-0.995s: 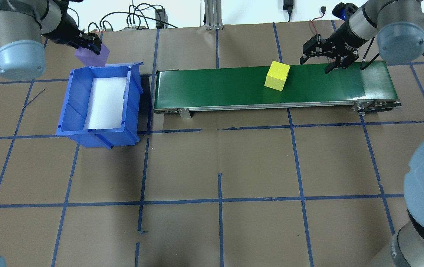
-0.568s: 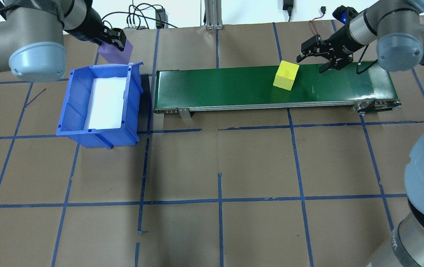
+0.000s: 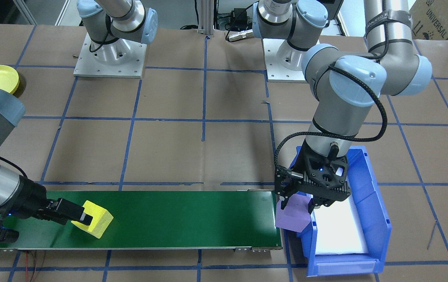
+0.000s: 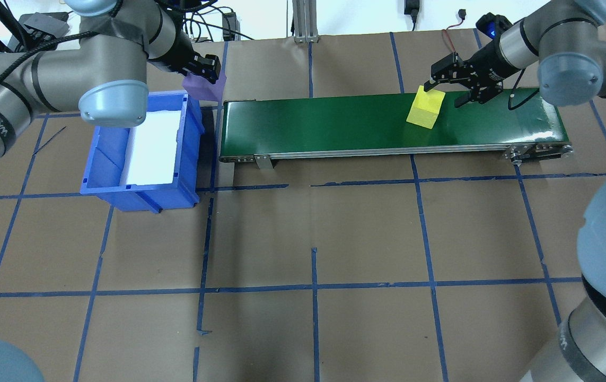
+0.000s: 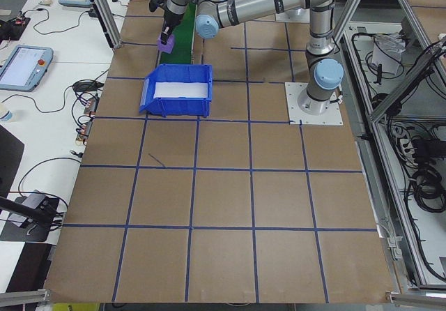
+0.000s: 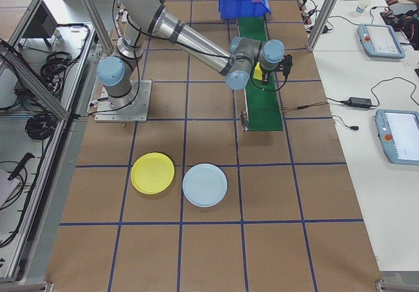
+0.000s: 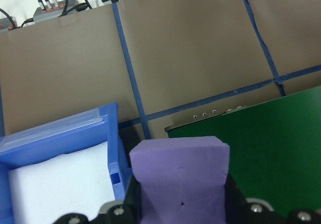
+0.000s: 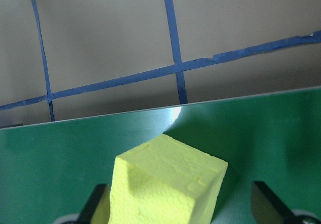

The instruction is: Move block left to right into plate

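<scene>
1. The right gripper (image 4: 447,91) is down at the green conveyor belt (image 4: 334,124), near the belt's right end. Its fingers are apart, and the yellow foam cube (image 4: 425,109) sits on the belt between them, a bit off to one side.

2. One finger looks like it is close to the cube's side. The other finger is apart from the cube. The cube sits turned a little, not square to the fingers.

3. To do this well, I think the gripper should line up so the cube is in the middle, with a flat side facing each finger. Then it should close slowly. Foam is soft, so a gentle squeeze is enough.

4. If the belt is running, the cube could slide on past, so the squeeze must come in good time.

5. The left gripper (image 3: 296,200) is clamped on a purple foam block (image 3: 292,217). It holds the block in the air over the gap between the blue bin (image 3: 369,219) and the belt's left end. It should lower the block flat onto the belt before letting go.

6. The yellow plate (image 6: 152,173) lies far from the belt, near the desk's right end, just beside a light blue plate (image 6: 205,184). Nothing is in it yet.
</scene>
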`<state>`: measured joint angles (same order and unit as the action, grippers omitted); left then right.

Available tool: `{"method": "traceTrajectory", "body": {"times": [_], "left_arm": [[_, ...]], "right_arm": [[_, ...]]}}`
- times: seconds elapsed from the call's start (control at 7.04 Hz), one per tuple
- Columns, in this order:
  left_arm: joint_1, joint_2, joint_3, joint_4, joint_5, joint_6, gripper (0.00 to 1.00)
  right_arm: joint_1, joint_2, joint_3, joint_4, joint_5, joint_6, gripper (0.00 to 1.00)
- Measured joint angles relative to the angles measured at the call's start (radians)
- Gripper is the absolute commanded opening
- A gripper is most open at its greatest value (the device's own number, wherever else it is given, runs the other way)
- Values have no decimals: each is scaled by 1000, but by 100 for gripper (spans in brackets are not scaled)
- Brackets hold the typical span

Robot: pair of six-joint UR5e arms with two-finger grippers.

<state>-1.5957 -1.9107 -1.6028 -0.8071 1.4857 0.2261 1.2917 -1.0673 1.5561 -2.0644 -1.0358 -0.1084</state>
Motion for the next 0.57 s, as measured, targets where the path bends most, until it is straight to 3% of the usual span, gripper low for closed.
{"method": "traceTrajectory", "body": {"times": [0.57], "left_arm": [[-58,-89,-2,86,1,-88,46]], "right_arm": [[-5,7,19,-41,-19,-1,99]]}}
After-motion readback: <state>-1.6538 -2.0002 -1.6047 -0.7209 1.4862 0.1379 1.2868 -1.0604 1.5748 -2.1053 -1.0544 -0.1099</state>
